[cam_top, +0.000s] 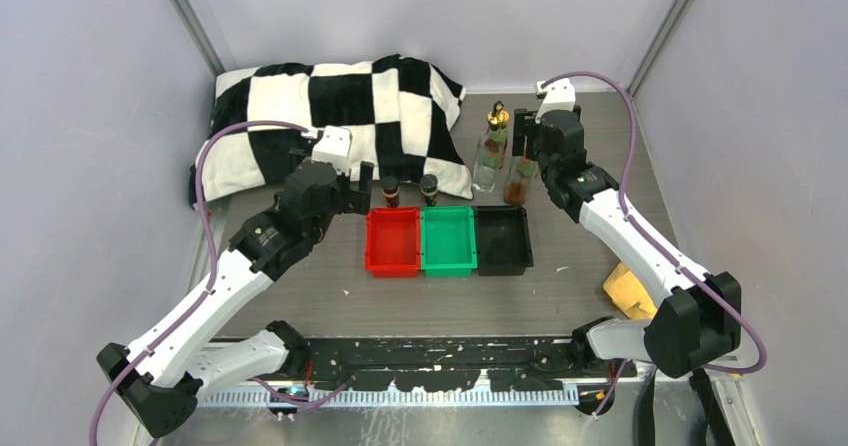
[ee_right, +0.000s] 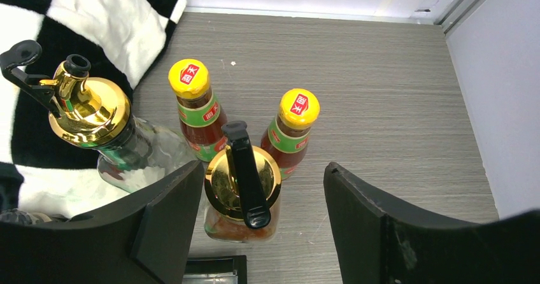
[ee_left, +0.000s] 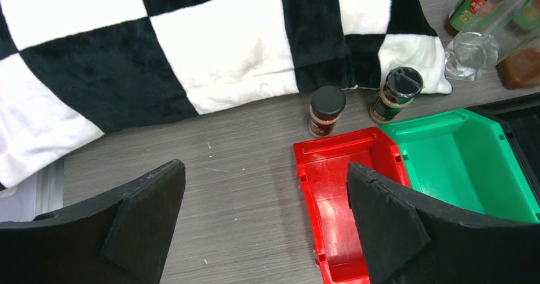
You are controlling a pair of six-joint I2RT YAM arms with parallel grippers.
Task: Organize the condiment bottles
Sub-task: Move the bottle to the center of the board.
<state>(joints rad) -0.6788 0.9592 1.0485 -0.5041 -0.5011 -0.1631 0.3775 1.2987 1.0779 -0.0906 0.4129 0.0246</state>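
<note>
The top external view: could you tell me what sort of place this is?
Probably a robot test cell: plain walls box in the table, with left arm and right arm mounted at its edge.

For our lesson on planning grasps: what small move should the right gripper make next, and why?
Probably close the right gripper on the gold-topped bottle of brown sauce: its open jaws stand either side of it, not yet gripping, so closing comes before lifting.

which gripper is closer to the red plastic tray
Left. The left gripper hovers by the far-left corner of the red plastic tray; the right gripper straddles a gold-topped glass bottle behind the black plastic tray.
</note>
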